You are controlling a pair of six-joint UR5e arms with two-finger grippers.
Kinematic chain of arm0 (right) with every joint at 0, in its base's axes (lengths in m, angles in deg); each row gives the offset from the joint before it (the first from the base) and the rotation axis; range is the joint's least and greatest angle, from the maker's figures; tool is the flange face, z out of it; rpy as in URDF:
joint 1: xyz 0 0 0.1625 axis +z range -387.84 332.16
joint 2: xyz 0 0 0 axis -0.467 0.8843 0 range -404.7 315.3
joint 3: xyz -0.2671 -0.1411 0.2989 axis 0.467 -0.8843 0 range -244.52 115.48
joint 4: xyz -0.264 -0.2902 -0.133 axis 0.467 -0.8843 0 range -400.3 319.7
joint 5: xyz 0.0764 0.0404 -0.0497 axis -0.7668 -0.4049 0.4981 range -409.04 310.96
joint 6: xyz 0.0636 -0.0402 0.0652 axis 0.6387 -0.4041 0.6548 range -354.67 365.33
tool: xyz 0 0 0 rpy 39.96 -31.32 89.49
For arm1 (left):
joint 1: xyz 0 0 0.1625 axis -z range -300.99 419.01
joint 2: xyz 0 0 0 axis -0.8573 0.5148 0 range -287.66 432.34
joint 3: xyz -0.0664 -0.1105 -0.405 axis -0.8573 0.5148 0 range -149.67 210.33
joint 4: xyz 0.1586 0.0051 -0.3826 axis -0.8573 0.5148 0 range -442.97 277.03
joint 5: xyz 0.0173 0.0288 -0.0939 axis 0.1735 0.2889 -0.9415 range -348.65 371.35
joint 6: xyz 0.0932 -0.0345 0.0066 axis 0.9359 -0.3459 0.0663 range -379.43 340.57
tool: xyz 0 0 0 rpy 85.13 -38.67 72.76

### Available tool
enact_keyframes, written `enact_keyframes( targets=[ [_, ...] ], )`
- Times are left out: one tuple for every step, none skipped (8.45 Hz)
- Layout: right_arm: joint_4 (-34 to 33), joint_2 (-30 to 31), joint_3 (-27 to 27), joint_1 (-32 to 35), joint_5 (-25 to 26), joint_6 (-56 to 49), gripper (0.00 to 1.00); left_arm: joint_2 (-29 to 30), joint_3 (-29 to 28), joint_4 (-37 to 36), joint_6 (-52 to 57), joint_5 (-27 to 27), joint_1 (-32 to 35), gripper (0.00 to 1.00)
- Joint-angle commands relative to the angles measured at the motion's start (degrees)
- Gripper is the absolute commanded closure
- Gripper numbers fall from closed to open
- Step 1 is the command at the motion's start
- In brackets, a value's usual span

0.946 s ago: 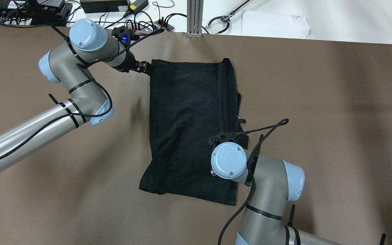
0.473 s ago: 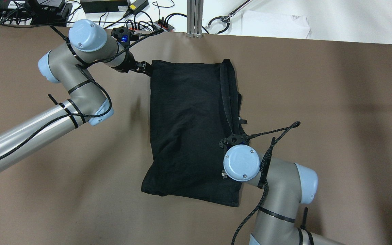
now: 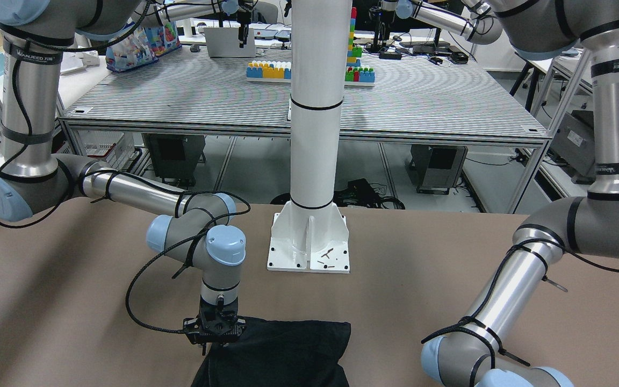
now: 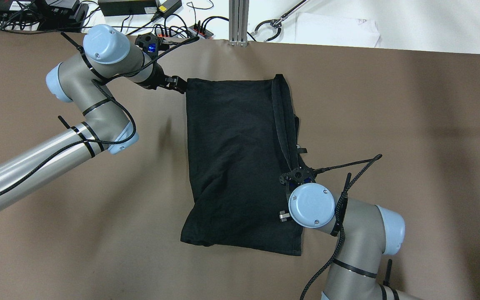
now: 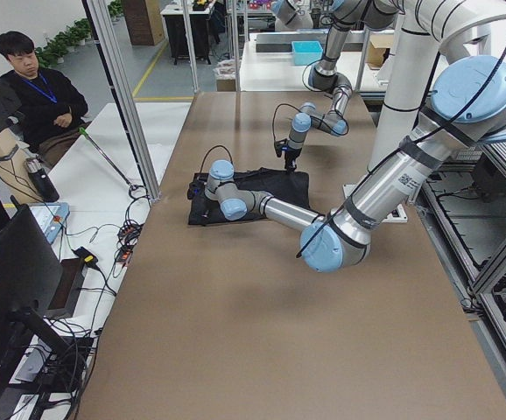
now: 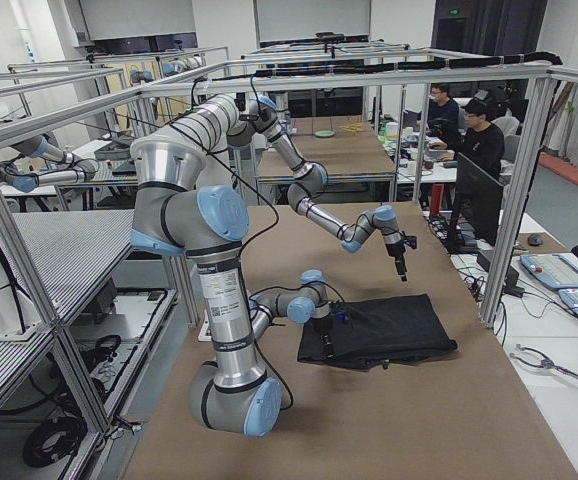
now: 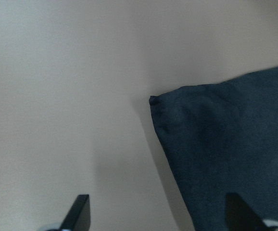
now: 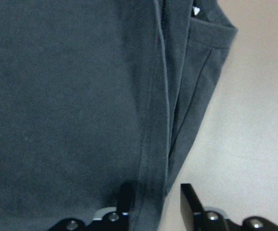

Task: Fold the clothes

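A black cloth [image 4: 236,158] lay folded on the brown table [image 4: 411,146]. It formed a long rectangle, with doubled, hemmed layers stacked along its right-hand side in the overhead view. The right gripper [image 8: 156,188] stood at that side, toward the end nearer the robot. Its two fingers were about half open with the layered hem loose between them, one finger over the cloth and the other over bare table just beside the edge. The left gripper [image 7: 157,198] hung at the cloth's far left corner with its fingers spread wide. The corner lay just ahead of them, not between them.

From overhead, the blue-capped wrist joint [image 4: 311,205] of the right arm hid that gripper's fingers. The front-facing view cut the cloth off at its bottom edge, showing only the end toward the white pillar's base plate [image 3: 309,244], with bare table between the two. The left gripper fell outside that view. In both side views the grippers were too small to judge.
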State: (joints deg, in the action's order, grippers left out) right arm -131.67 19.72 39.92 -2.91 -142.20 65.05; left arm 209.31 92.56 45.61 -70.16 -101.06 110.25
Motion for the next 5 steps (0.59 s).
enact_keyframes(
  targets=[
    [0.84, -0.69, -2.83, 1.87, 0.18, -0.57, 0.05, 0.05, 0.0, 0.0, 0.01, 0.0, 0.0, 0.0],
    [0.84, -3.48, -5.63, 3.62, 0.18, -1.18, 0.05, 0.05, 0.0, 0.0, 0.01, 0.0, 0.0, 0.0],
    [0.41, -6.99, -9.14, 5.46, -0.08, -3.36, 0.05, 0.14, 0.0, 0.0, 0.19, 0.0, 0.0, 0.0],
    [0.58, -9.37, -12.83, 6.87, -0.26, -5.38, 0.05, 0.14, 0.0, 0.0, 0.19, 0.0, 0.0, 0.0],
    [0.75, -11.49, -15.82, 8.19, -0.35, -5.49, 0.05, 0.22, 0.0, 0.0, 0.19, -0.09, 0.0, 0.0]
  ],
)
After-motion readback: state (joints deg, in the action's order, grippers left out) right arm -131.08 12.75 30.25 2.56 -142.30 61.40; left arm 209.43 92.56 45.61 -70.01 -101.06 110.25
